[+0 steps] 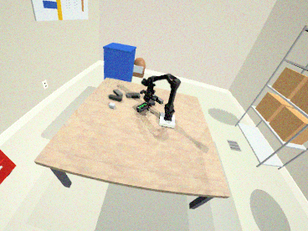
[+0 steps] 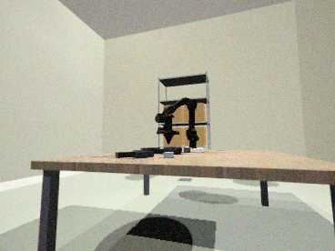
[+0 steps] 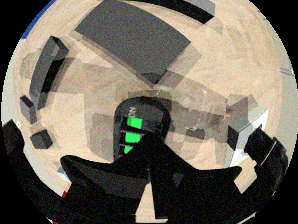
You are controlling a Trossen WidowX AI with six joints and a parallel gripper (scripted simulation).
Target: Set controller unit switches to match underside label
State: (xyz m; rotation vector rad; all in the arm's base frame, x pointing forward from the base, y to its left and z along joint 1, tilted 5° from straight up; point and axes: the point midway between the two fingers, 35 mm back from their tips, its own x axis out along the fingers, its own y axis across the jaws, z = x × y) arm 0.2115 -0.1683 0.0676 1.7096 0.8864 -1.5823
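The dark grey controller unit sits on the bench with its switch side up. Several green switch ends show in the top view. In the wrist view three green ends show beside an ON mark at the unit's far end. The other switches are hidden behind the fingers, and which ends are pressed down cannot be told. The label underneath is out of sight. My gripper is shut and empty, pointing down above the unit, with a gap to the bench in the exterior view.
Dark modules lie beyond and left of the unit. A large grey block and a long dark bar show in the wrist view. A small pale block lies left. The arm's white base stands right.
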